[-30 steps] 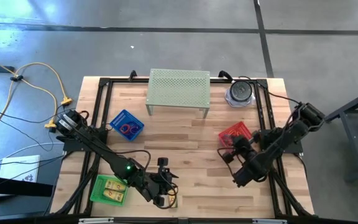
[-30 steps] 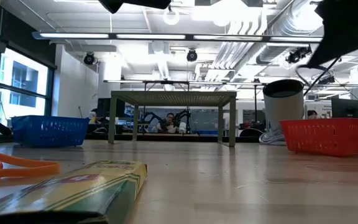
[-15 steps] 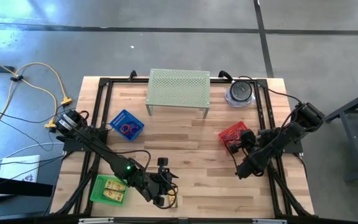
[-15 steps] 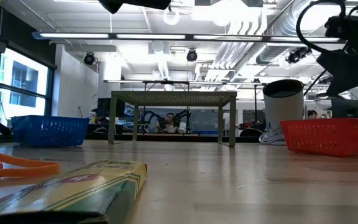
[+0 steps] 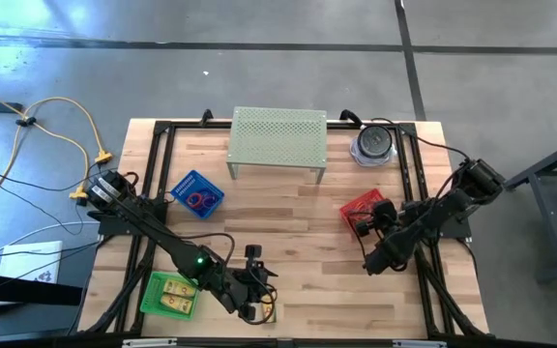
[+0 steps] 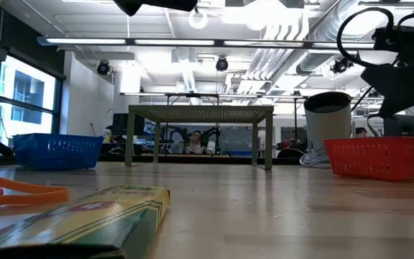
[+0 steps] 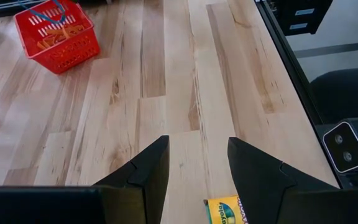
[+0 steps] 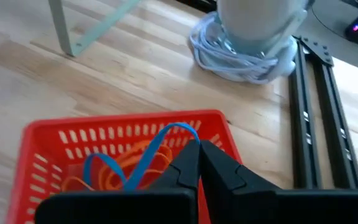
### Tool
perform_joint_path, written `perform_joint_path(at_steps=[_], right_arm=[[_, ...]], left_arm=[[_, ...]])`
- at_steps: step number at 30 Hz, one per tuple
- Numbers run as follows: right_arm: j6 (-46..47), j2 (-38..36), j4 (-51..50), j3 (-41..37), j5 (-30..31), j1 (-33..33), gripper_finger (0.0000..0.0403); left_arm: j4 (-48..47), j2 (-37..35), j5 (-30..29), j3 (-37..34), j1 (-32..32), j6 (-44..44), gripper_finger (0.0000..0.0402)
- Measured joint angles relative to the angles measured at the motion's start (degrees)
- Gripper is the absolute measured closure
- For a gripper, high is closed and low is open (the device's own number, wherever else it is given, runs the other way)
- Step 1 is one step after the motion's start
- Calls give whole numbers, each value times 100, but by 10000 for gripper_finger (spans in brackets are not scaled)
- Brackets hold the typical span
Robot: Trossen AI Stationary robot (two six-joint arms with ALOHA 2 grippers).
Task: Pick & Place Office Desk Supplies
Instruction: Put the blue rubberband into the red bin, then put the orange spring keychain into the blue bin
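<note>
The red basket (image 5: 364, 209) stands at the table's right and holds orange loops (image 8: 123, 163); a blue loop (image 8: 143, 155) hangs into it from my right gripper. My right gripper (image 8: 199, 146) hangs shut just above the basket's near side (image 5: 366, 230), holding the blue loop. In the low view it (image 6: 392, 101) is clear of the rim. My left gripper (image 7: 197, 149) hovers open near the table's near edge (image 5: 262, 280), with bare wood between its fingers. A yellow crayon box (image 7: 225, 211) lies on the table beneath it.
A blue basket (image 5: 196, 193) with red loops stands at the left. A green basket (image 5: 170, 293) with yellow blocks stands near left. The pale green perforated stand (image 5: 277, 140) is at the far middle. A grey canister with coiled cable (image 5: 373, 145) is far right. Black rails run along both sides.
My right gripper has sunk toward the red basket and drawn a little toward the table's far right, rolling as it went. It has stayed shut.
</note>
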Motion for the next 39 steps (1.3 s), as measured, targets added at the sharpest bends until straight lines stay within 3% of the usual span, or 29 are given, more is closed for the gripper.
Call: perform_joint_path(at_steps=[7, 16, 22, 31, 35, 39], right_arm=[[-101, 4, 265, 2, -4, -234, 367], [-145, 4, 377, 2, 39, -319, 221], [-142, 6, 373, 2, 659, -229, 154], [-345, 6, 301, 428, 2094, 424, 140], [-587, 6, 306, 689, 2417, 657, 140], [-743, 6, 353, 827, 2572, 761, 140]], left_arm=[[0, 0, -2, 0, 0, 0, 245], [-2, 0, 68, -2, 0, 0, 245], [-114, -35, 653, -3, -14, -77, 245], [-1650, -593, 990, -2, -248, -762, 245], [-2725, -662, 1520, -2, -430, -1038, 245], [-3413, -462, 1588, -9, -701, -1167, 245]])
